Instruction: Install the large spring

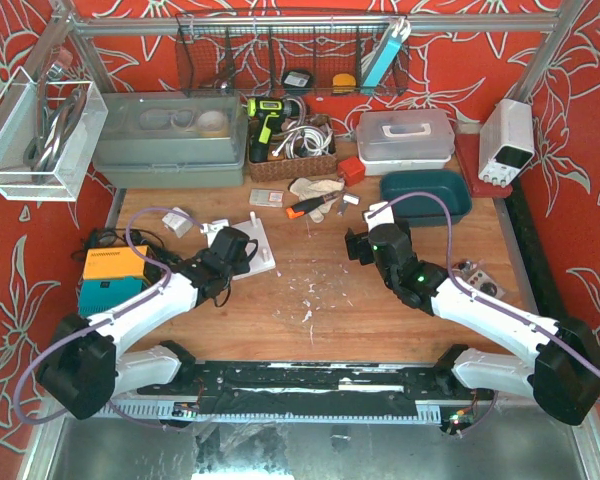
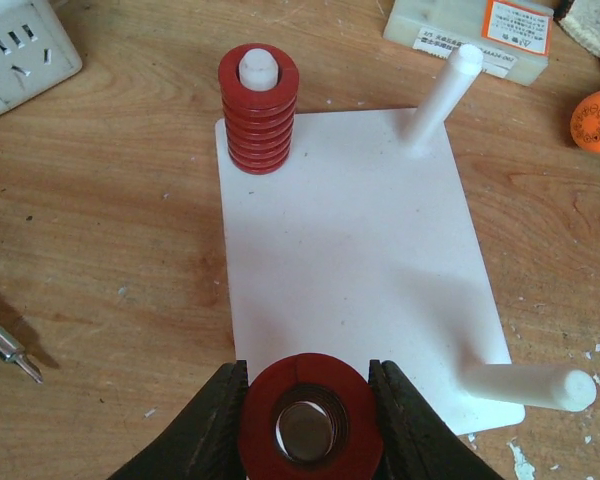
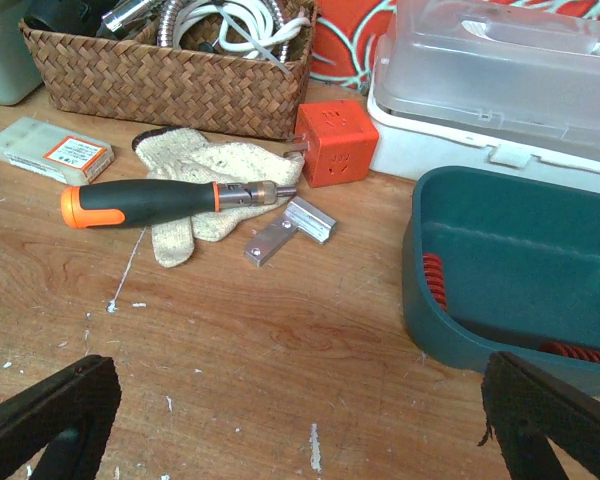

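Spring [image 2: 310,378], large and red, sits clamped in the left gripper [image 2: 308,368], bore upright above the near edge of the white plate [image 2: 350,260], apparently to drop onto a free peg [image 2: 525,385]; another spring [image 2: 258,110] fills the far-left corner. Right gripper [image 3: 300,410] hangs wide apart, empty.

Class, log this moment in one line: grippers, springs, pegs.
left gripper: shut on spring | right gripper: open, empty | plate: one seated spring, two bare pegs
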Controlling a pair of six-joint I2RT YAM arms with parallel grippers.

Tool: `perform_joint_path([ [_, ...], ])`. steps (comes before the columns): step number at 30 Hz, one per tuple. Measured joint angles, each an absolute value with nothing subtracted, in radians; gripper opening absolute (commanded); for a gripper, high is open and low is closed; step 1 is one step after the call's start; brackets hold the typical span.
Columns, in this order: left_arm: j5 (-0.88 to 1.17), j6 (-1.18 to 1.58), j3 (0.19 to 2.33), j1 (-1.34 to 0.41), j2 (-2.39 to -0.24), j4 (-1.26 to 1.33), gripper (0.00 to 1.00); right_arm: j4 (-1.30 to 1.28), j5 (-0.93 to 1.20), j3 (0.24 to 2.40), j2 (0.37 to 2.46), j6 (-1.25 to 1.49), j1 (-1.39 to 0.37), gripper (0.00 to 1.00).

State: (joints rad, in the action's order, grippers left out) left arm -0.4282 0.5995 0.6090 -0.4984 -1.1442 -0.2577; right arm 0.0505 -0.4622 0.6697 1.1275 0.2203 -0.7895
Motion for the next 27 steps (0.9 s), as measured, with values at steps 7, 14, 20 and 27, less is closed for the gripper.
perform_joint_path([
  [7, -0.429, 0.609, 0.609, -0.498, -1.163, -0.244, 0.54, 0.050, -0.462, 0.670, 1.127, 0.220, -0.789, 0.99],
  [14, -0.425, 0.604, 0.626, -0.498, -1.157, -0.242, 0.67, 0.050, -0.462, 0.670, 1.129, 0.228, -0.781, 0.99],
  [20, -0.339, 0.548, 0.627, -0.498, -1.082, -0.113, 1.00, 0.023, -0.451, 0.673, 1.144, 0.319, -0.725, 0.96],
  [27, -0.160, 0.490, 0.558, -0.525, -1.055, 0.194, 1.00, -0.076, -0.349, 0.764, 1.263, 0.537, -0.481, 0.92],
])
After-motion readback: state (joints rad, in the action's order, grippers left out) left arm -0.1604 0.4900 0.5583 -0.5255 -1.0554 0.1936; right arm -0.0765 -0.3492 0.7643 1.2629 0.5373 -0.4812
